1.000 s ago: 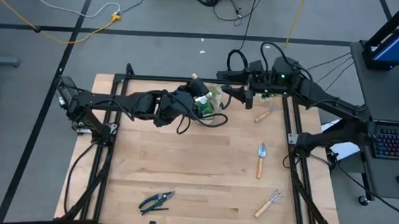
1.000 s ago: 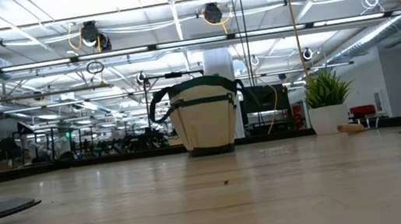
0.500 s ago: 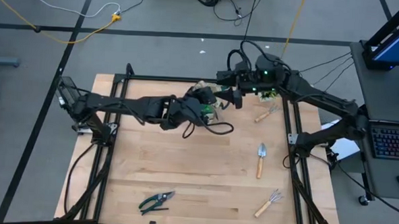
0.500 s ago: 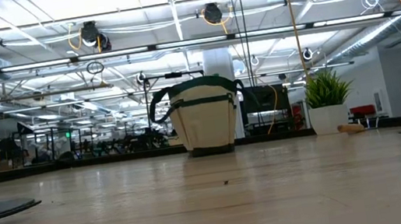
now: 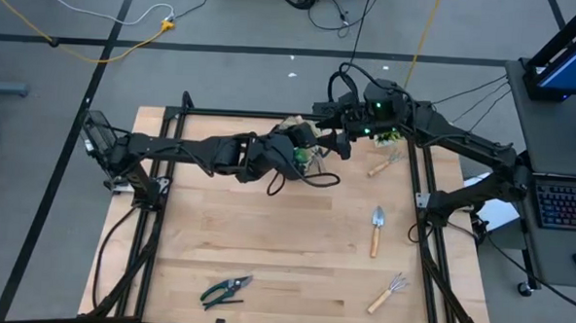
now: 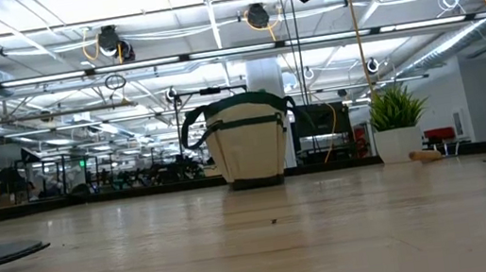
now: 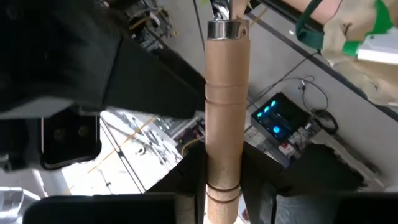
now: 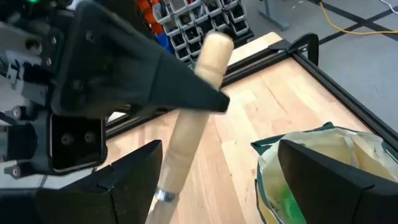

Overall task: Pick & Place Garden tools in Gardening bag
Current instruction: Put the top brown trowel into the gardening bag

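My left gripper [image 5: 303, 148] is shut on a wooden-handled tool [image 7: 225, 106] high above the table, over the beige gardening bag [image 6: 246, 140]. The bag stands on its base at the table's far middle, and something green [image 8: 287, 205] shows inside it. My right gripper [image 5: 335, 144] is open just right of the bag's top. In the right wrist view its fingers [image 8: 134, 180] stand beside the tool's metal collar [image 8: 163, 196]; whether they touch it I cannot tell. On the table lie a trowel [image 5: 376, 229], a hand rake [image 5: 386, 292], pruning shears [image 5: 226, 290] and another wooden-handled tool [image 5: 382, 164]. My left gripper pinches the tool's wooden handle [image 7: 224, 158] between its two fingers, on the half toward the handle's free end. The fingers lie across the handle. The tool is lifted clear of everything, its metal collar [image 7: 227, 28] pointing away from the gripper toward my right gripper.
A small potted plant [image 6: 396, 119] stands at the far right, next to the bag and under my right arm. A black frame [image 5: 423, 187] runs along the table's left, far and right sides. Bare wood lies in the table's middle.
My left gripper has carried the tool a little toward the table's right edge, over the bag, and somewhat down. My right gripper has moved toward the left, closer to the bag and the tool, and also down. The bag has stayed still.
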Robot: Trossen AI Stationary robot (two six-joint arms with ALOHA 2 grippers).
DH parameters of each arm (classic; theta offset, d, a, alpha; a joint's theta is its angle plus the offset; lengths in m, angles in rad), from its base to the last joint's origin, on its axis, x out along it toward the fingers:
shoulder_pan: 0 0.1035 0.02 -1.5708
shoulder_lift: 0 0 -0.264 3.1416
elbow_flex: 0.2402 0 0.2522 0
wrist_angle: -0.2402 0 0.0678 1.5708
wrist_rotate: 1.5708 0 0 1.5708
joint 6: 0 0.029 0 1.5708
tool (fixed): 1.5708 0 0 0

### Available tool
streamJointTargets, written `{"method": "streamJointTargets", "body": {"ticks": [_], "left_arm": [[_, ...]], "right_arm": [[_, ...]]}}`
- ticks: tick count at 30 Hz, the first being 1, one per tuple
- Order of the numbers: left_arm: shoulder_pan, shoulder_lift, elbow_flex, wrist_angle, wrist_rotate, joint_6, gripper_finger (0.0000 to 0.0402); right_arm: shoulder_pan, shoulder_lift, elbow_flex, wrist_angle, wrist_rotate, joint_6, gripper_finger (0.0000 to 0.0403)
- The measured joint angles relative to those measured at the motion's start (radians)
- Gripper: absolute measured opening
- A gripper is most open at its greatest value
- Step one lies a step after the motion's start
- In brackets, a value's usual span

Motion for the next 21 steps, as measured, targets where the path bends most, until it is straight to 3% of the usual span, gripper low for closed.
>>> {"method": "streamJointTargets", "body": {"ticks": [21], "left_arm": [[0.01,0.029,-0.001,0.062,0.086,0.064,0.0074]], "right_arm": [[-0.006,0.034,-0.002,-0.008,-0.052,-0.009,0.0316]]}}
